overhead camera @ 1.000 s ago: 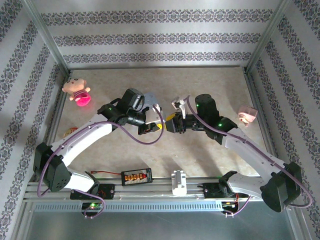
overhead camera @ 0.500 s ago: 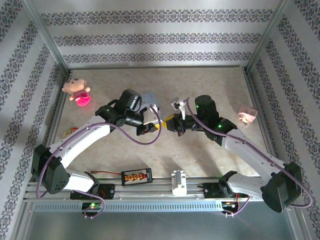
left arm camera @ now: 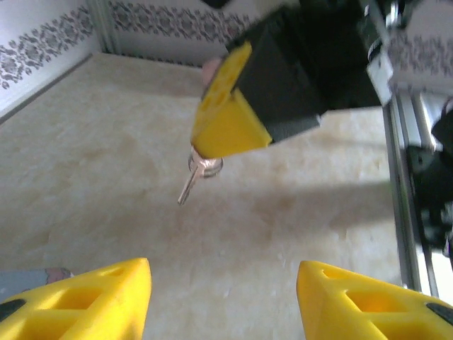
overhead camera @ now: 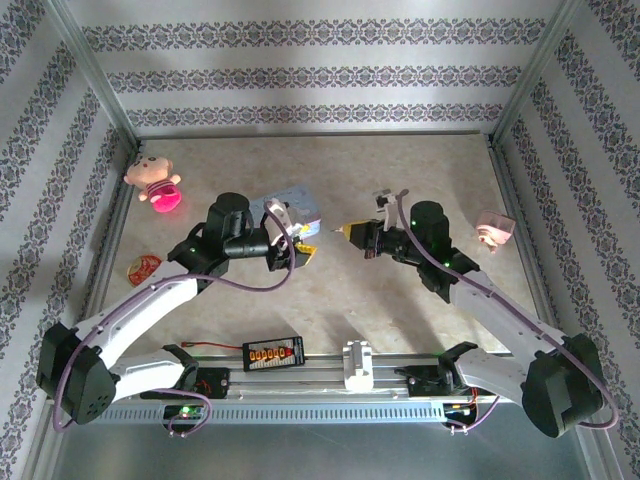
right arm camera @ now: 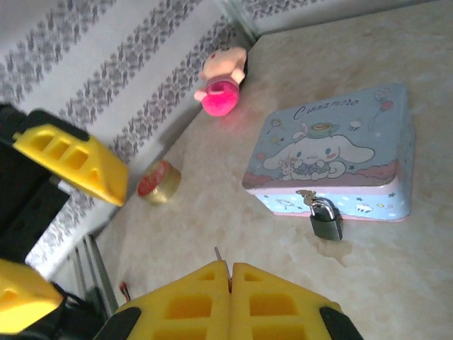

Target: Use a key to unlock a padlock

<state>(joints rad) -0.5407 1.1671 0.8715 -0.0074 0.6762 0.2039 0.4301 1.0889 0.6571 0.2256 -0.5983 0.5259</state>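
Left gripper (left arm camera: pixel 223 275) has its jaws apart with nothing between them, hovering over the table (overhead camera: pixel 400 170) near centre. Right gripper (right arm camera: pixel 230 268) has its jaws pressed together, pinching a small key (left arm camera: pixel 192 180) that hangs from the tips. The padlock (right arm camera: pixel 326 219) hangs closed on the front clasp of the blue tin (right arm camera: pixel 333 149), just beyond the left gripper.

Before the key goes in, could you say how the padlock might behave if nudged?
The padlock is hooked to the tin, so it would probably swing aside. Small and metallic, it likely feels rigid and slippery.
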